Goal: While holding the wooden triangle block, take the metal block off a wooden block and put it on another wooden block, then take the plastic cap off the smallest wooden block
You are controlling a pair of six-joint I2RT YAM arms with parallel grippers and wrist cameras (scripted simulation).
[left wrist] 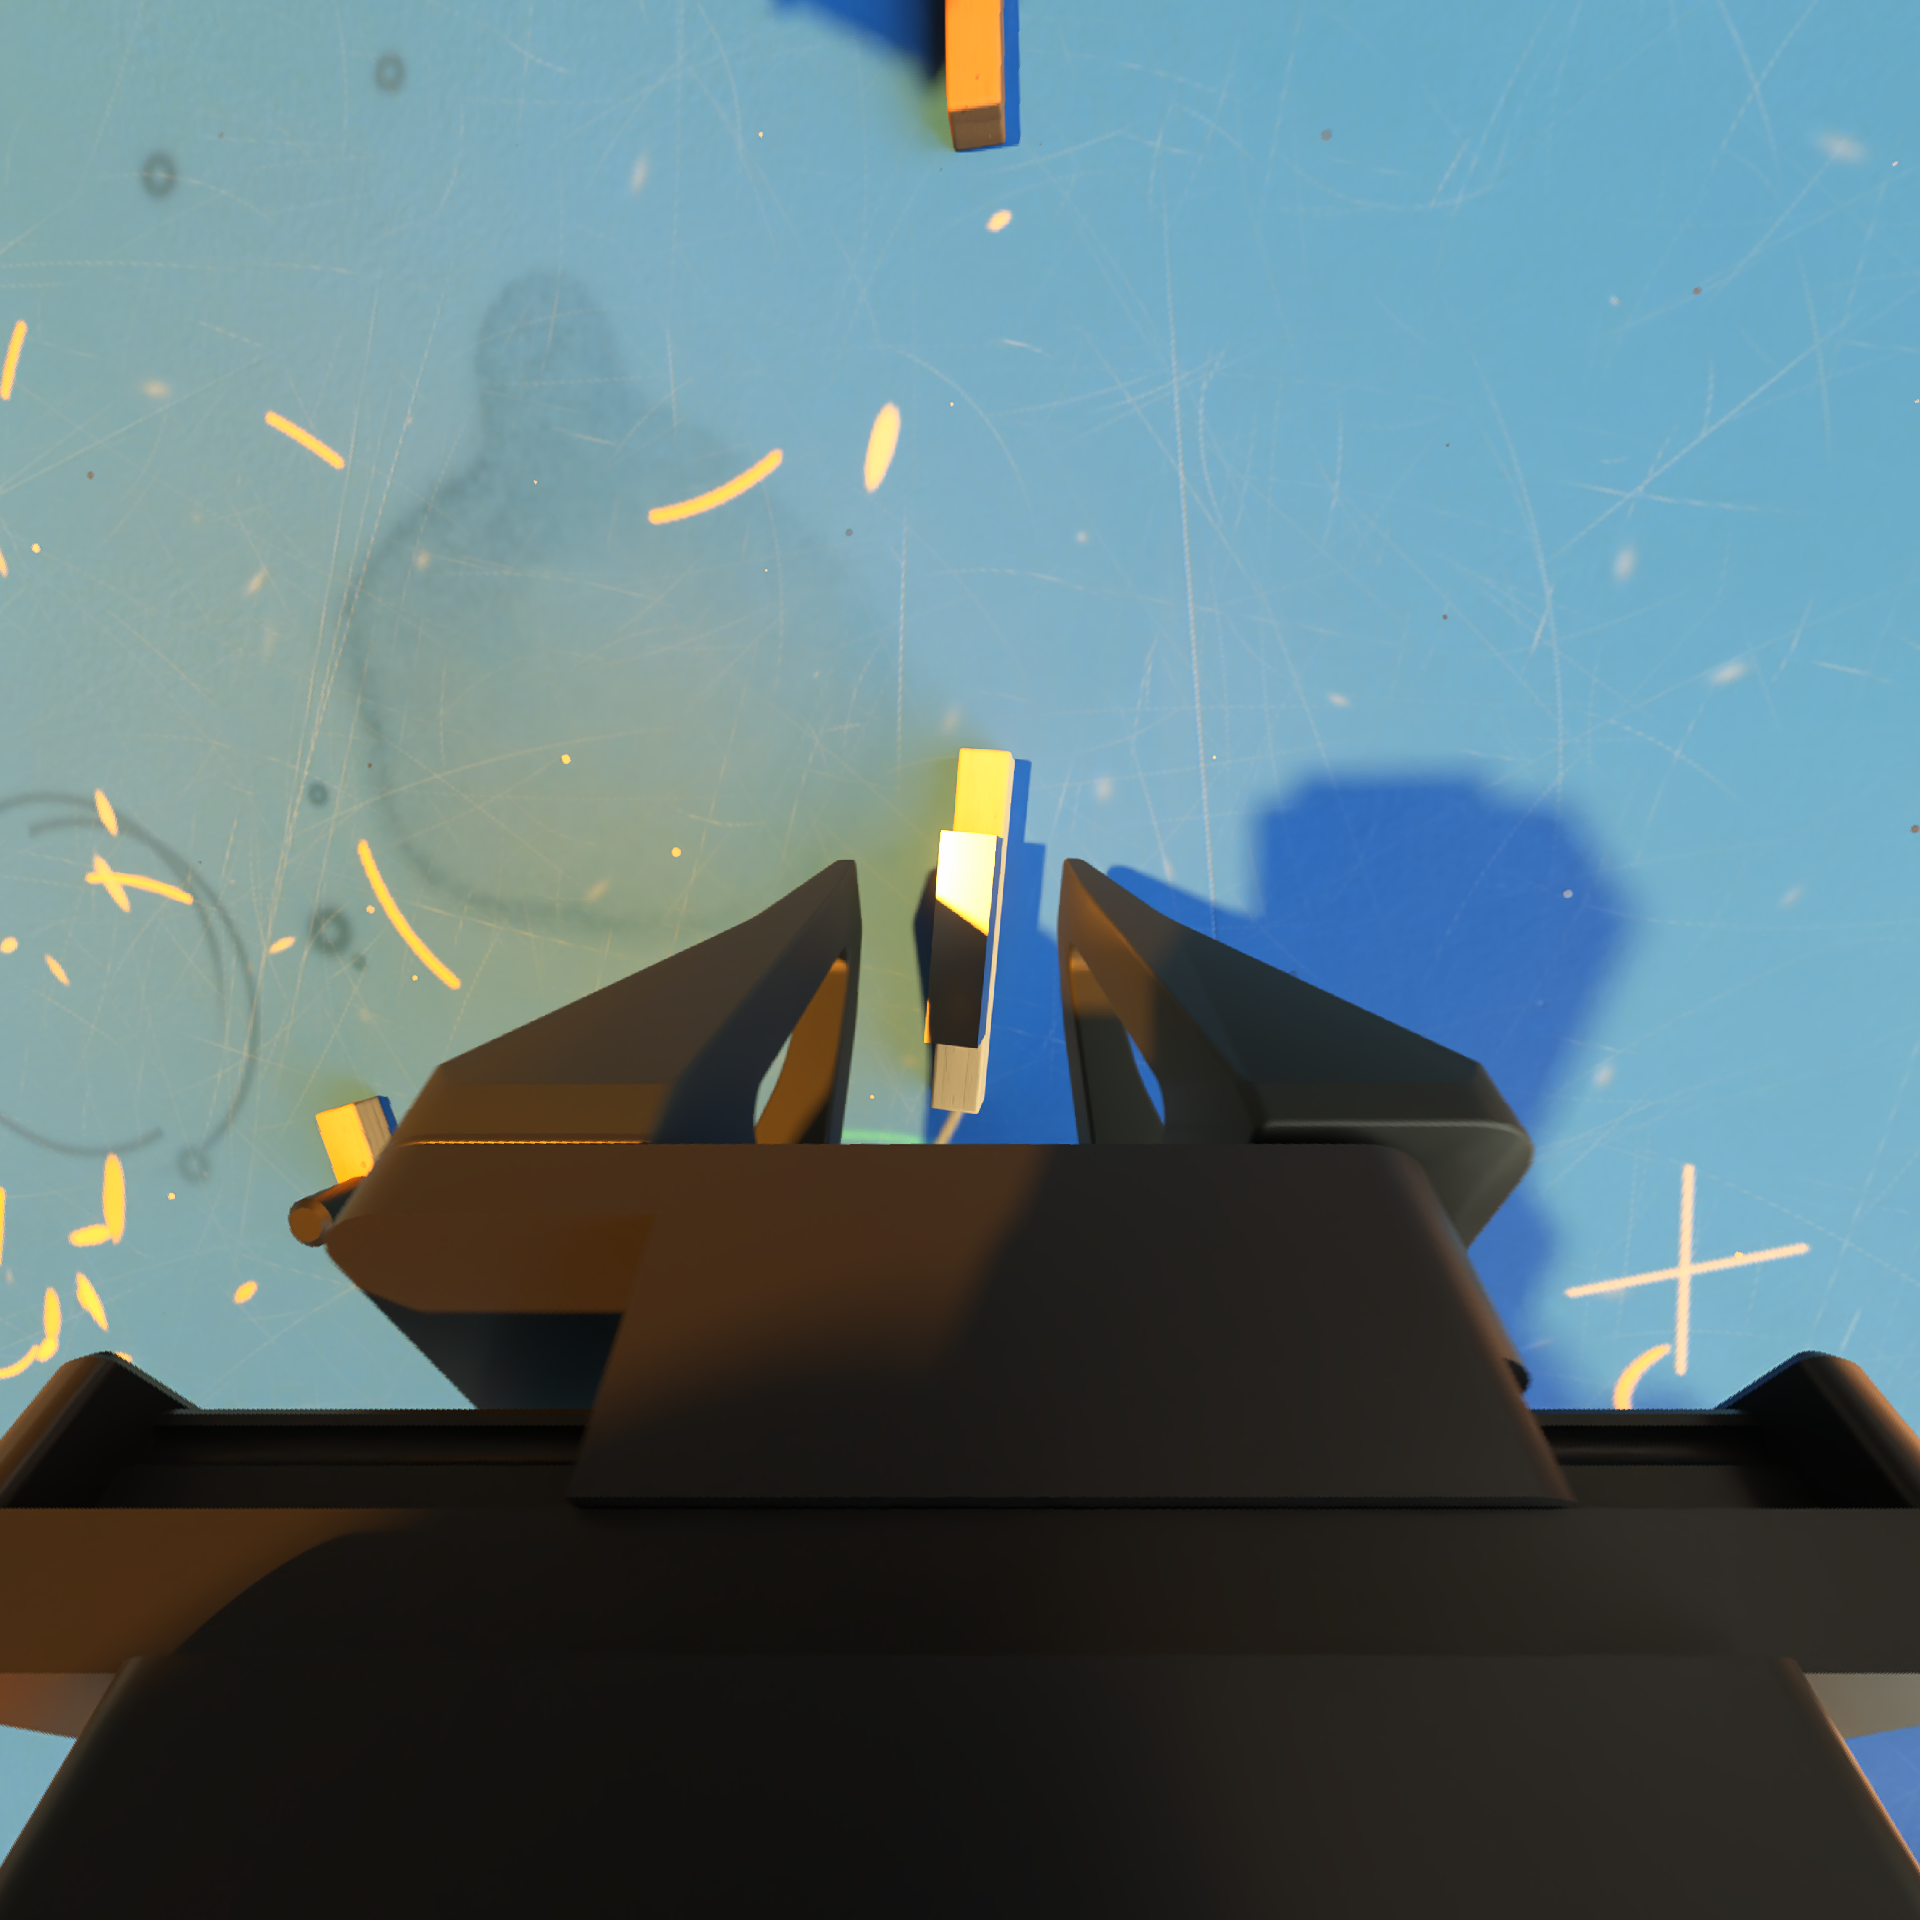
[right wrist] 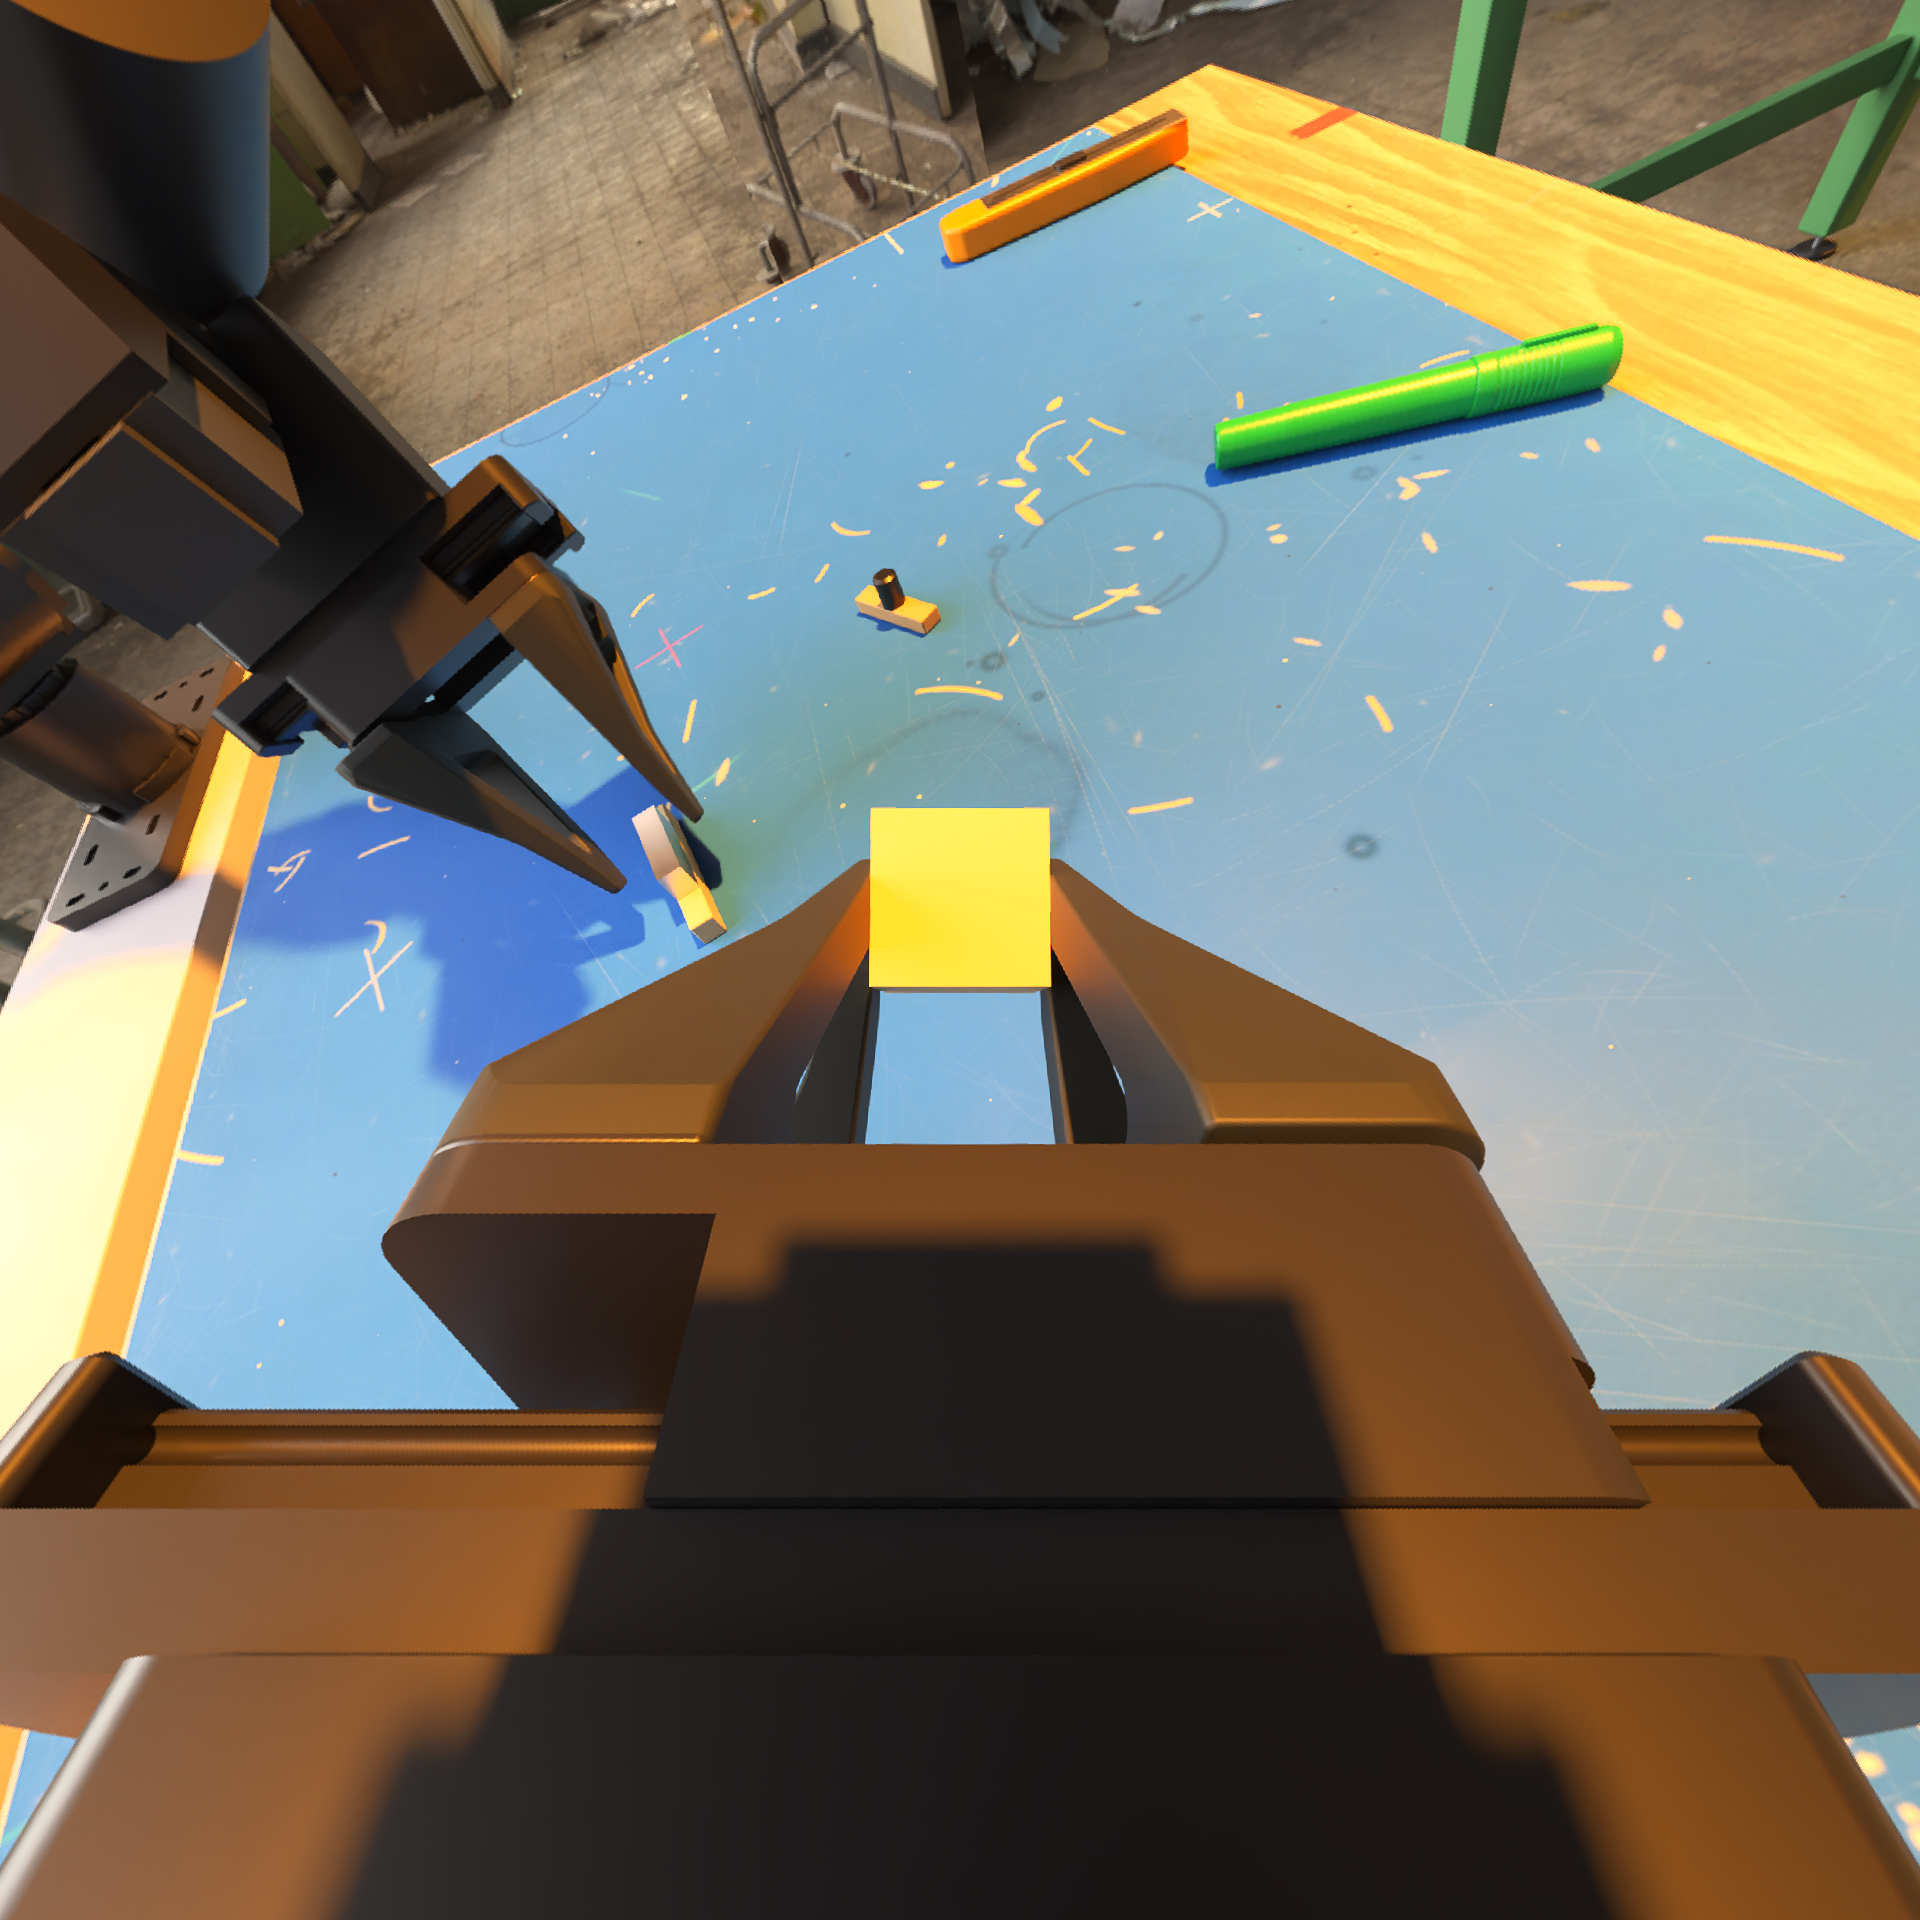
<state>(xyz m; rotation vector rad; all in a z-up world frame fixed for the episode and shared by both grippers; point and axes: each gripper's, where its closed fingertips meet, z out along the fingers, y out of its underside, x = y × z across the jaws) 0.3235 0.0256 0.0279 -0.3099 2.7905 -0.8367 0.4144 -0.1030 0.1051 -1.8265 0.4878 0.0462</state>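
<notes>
Right gripper (right wrist: 958,914) pinches wooden triangle block (right wrist: 958,896) at its fingertips, kept aloft as the task demands. Left gripper (left wrist: 958,935) spread, straddling metal block (left wrist: 961,935) atop a wooden block (left wrist: 982,792), likely for lifting. Plastic cap (right wrist: 886,588) sits on smallest wooden block (right wrist: 900,613), farther ahead.

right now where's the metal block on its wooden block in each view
Left wrist view: the metal block sits centre frame on a wooden block, between the open left gripper fingers.
Right wrist view: left of centre, beneath the left gripper.
Shared landmark: the blue mat.
</notes>
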